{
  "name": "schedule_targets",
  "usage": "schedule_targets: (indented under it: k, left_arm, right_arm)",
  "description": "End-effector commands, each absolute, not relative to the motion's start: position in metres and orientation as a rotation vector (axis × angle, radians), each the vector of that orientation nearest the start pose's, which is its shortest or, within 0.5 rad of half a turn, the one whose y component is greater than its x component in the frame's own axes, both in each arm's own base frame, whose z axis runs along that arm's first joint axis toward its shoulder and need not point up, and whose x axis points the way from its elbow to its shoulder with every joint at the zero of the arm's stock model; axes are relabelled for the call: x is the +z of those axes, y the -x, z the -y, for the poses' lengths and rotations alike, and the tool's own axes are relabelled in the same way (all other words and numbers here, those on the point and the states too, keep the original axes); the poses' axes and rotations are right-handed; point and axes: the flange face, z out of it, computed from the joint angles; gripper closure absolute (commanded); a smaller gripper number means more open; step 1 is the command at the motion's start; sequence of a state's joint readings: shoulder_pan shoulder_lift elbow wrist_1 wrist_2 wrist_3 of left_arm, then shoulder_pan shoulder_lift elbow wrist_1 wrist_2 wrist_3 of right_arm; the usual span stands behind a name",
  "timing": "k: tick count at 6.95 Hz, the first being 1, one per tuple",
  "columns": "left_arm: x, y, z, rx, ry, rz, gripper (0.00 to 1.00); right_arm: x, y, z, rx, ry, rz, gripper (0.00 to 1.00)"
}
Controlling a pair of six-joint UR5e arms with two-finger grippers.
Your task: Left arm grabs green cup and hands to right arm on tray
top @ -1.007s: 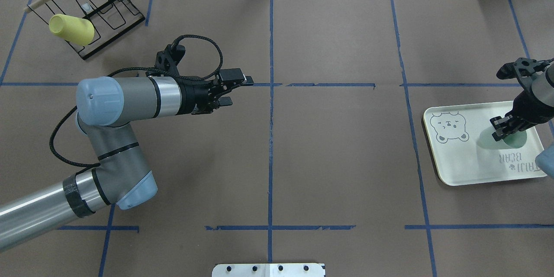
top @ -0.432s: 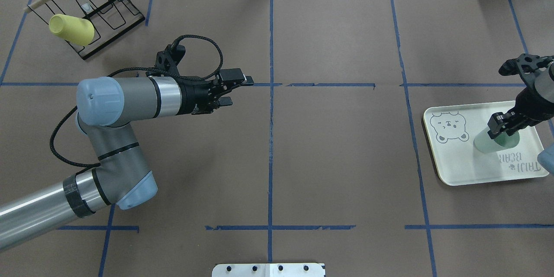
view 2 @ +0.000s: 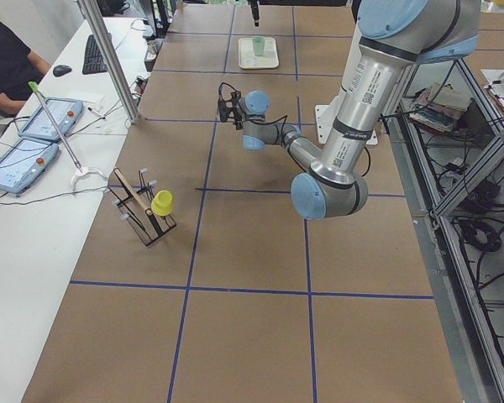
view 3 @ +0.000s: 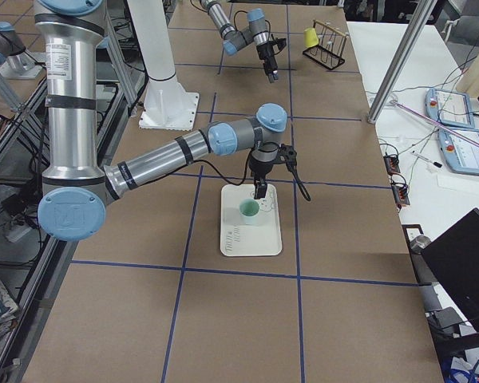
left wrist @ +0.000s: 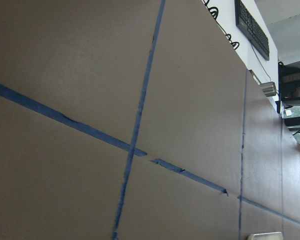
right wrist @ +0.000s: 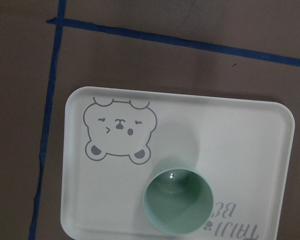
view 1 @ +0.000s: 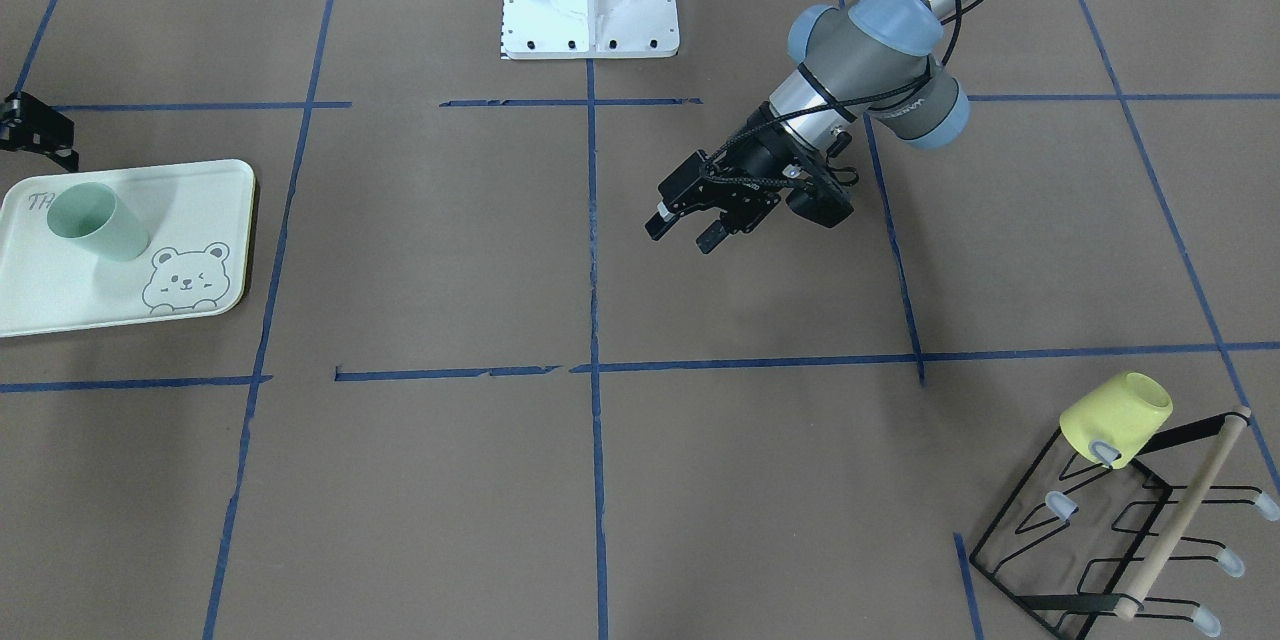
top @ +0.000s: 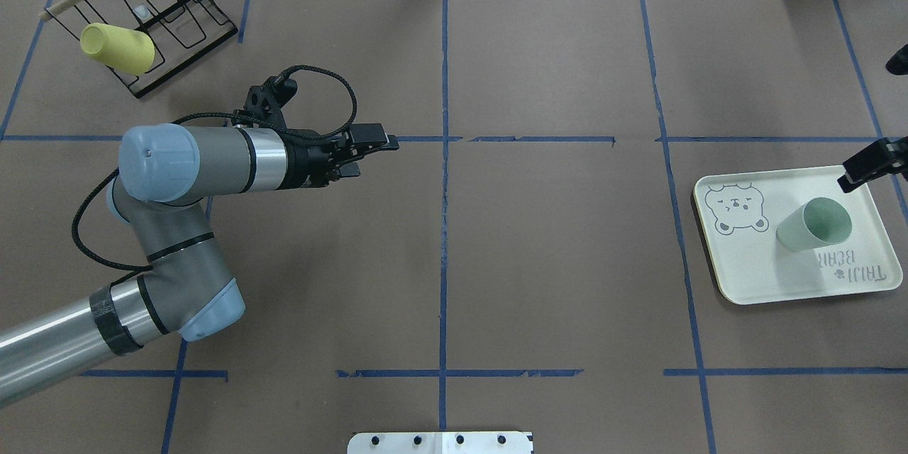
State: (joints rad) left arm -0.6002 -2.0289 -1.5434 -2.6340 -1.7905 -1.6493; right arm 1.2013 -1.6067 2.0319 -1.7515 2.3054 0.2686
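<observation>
Green cup (top: 814, 225) upright on bear tray (top: 752, 269); right jaws above, width indiscernible: retract vertically, clear of rim. Left jaws parted, empty.

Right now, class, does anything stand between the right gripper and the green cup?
Nothing visible does. The green cup stands upright on the tray, untouched. The right gripper hangs higher up, apart from the cup, with only open air between them.

Site: robotics lab | Evidence: brown-papered table (top: 553, 262) with blue tape grid (top: 444, 227); teach pendants (view 2: 18, 164), keyboard (view 2: 94, 53) on side bench (view 2: 34, 277); seated operator (view 2: 4, 59)
</observation>
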Motion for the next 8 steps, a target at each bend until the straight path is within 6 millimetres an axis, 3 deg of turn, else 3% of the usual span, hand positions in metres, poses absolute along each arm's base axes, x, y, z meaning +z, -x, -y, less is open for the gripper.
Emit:
schedule_targets:
  k: [1,3,4,5,6,7,8]
  left_arm:
    - [0.351,-0.419,0.498,-0.236,-0.273,-1.262,0.00]
    - [0.455,-0.276,0.525,-0.060,-0.353,-1.112,0.00]
    - [0.508,-0.199,0.518,0.010,-0.386,-1.048,0.00]
    - [0.557,-0.140,0.507,0.112,-0.434,-0.972,0.00]
    - [0.587,-0.094,0.508,0.163,-0.433,-0.879,0.00]
    - [0.602,-0.070,0.513,0.245,-0.400,-0.803,0.00]
    - [0.612,-0.027,0.519,0.266,-0.355,-0.744,0.00]
  right_arm:
    - [0.489,0.057,0.445,-0.144,-0.006,0.770,0.00]
    - [0.527,0.010,0.419,-0.176,-0.014,0.796,0.00]
    - [0.539,-0.002,0.416,-0.166,-0.011,0.816,0.00]
    - [0.548,-0.004,0.413,-0.165,-0.001,0.816,0.00]
    - [0.550,-0.008,0.413,-0.164,-0.005,0.815,0.00]
    - [0.558,-0.008,0.413,-0.166,0.005,0.815,0.00]
    - [0.560,-0.009,0.412,-0.165,0.008,0.814,0.00]
